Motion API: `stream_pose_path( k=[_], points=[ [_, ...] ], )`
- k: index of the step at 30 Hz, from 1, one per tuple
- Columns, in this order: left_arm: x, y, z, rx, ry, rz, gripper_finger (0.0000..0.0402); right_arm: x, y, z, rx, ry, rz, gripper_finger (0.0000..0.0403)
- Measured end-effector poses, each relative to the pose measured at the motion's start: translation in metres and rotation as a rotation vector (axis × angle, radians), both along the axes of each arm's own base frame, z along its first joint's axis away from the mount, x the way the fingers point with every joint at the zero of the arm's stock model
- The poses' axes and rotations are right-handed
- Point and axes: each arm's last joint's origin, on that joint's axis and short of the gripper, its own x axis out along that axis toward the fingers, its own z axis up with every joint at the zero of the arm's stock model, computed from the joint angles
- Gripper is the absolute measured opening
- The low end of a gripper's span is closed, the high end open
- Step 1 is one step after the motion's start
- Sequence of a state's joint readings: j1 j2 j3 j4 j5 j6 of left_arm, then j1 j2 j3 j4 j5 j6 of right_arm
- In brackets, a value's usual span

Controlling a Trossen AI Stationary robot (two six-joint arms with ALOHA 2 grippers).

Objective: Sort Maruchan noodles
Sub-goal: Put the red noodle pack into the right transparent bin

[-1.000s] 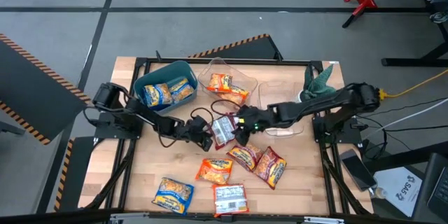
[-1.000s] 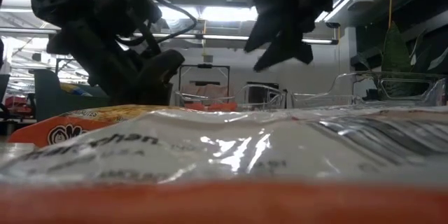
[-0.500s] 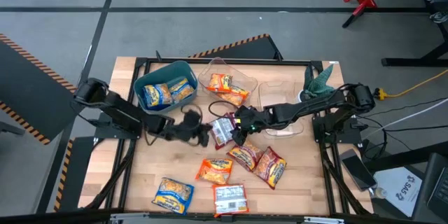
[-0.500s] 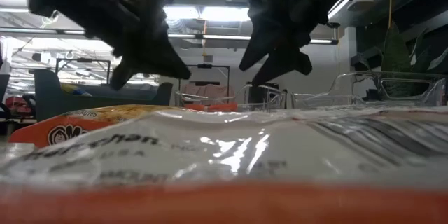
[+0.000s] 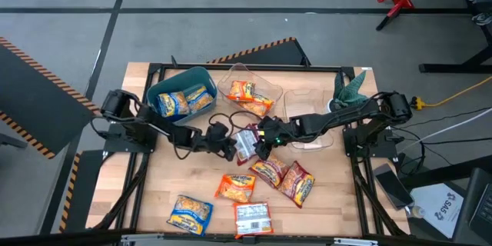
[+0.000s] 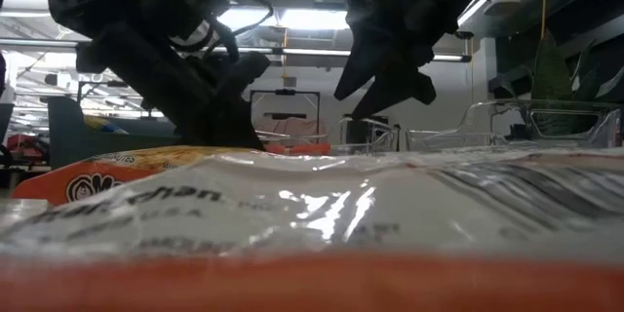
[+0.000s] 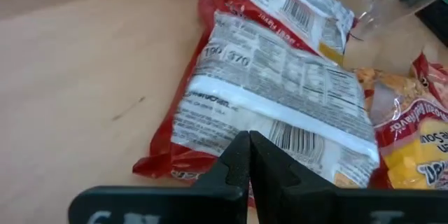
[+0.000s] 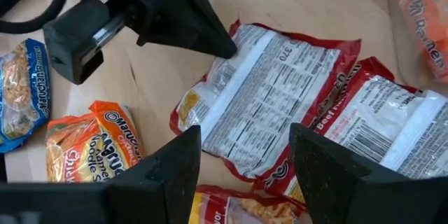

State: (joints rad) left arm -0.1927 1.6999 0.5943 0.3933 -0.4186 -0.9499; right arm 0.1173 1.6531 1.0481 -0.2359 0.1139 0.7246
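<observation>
Teal bin (image 5: 157, 90), upper left of the table (image 5: 154, 192): blue-yellow packets (image 5: 184, 100). Clear container (image 5: 265, 86), upper centre: two orange packets (image 5: 247, 92). Second clear container (image 5: 304, 100) beside it: empty.

Red-white packets (image 5: 244, 143), table centre: left hand (image 5: 228, 147) clenched at their edge, right hand (image 5: 264, 144) released above.

Remaining noodles (image 5: 265, 177) scattered lower centre and lower left.

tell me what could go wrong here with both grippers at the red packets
1. The shut left gripper and the open right gripper meet at the same red packet, so they might collide.
2. That packet overlaps a second red packet; a grab could drag both.
3. The left fingertips press the packet's edge shut, so they may only push it aside.
</observation>
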Motion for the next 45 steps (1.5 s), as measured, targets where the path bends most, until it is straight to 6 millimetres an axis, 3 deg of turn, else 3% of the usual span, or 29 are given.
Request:
stream_pose_path(
  k=[12, 16, 25, 35, 45],
  points=[
    [-0.014, -0.018, -0.013, -0.056, 0.132, -0.008, 0.0000, 0.005, -0.001, -0.010, -0.036, 0.003, -0.038, 0.0208],
    [-0.014, -0.019, -0.013, -0.053, 0.129, -0.005, 0.0000, 0.017, 0.002, -0.018, 0.019, -0.055, 0.000, 0.0230],
    [-0.013, -0.019, -0.012, -0.055, 0.106, 0.006, 0.0000, 0.028, 0.002, -0.012, 0.026, -0.206, -0.085, 0.0259],
    [-0.009, -0.018, -0.009, -0.062, 0.042, 0.037, 0.0000, 0.041, 0.002, -0.008, -0.007, -0.210, -0.113, 0.0260],
    [-0.003, -0.020, -0.023, -0.089, 0.035, 0.035, 0.0000, 0.051, 0.001, -0.027, -0.037, -0.123, -0.137, 0.0260]
  ],
)
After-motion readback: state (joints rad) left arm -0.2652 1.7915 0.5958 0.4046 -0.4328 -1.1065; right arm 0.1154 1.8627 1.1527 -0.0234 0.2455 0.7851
